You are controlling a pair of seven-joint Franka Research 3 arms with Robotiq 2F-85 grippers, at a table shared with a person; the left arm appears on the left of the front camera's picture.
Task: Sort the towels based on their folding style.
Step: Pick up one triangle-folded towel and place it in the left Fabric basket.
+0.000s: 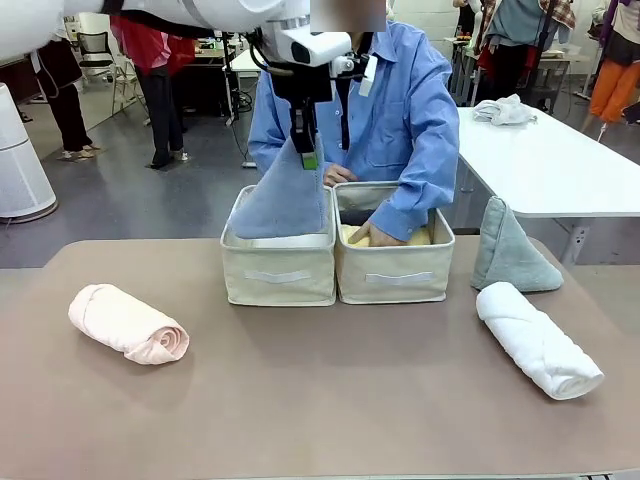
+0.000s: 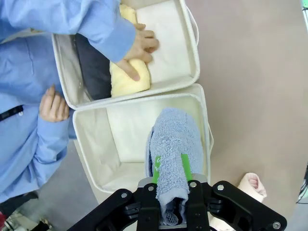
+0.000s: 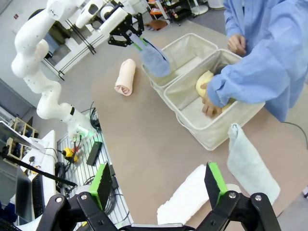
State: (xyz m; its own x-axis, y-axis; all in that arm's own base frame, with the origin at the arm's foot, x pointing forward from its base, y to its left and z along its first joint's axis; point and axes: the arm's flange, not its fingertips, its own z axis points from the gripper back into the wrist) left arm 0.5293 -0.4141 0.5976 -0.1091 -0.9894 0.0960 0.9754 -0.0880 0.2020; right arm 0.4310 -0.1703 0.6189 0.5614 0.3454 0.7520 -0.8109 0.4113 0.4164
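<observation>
Fingers of the left gripper were clenched on the narrow tip of the pale blue cone-shaped terry towel. The towel was hung point-up over the left beige fabric basket, with its wide base lowered to about rim level. Whether the base touched the basket floor could not be told.

The right beige fabric basket was set touching the left one. In it, the yellow terry roll was pressed down by the person's hand, and the dark grey terry roll was lodged beside the yellow one, against the basket wall. The person's other hand was held loosely closed just beyond the baskets.

On the brown table, the pink terry roll was laid well to the left of the baskets. The grey-green terry cone was stood upright just to the right of the right basket. The white terry roll was laid near it, closer to the robot's side.

The right gripper was seen released, its green pads spread wide with nothing between them. It was positioned above the table near the white terry roll and the grey-green terry cone.
</observation>
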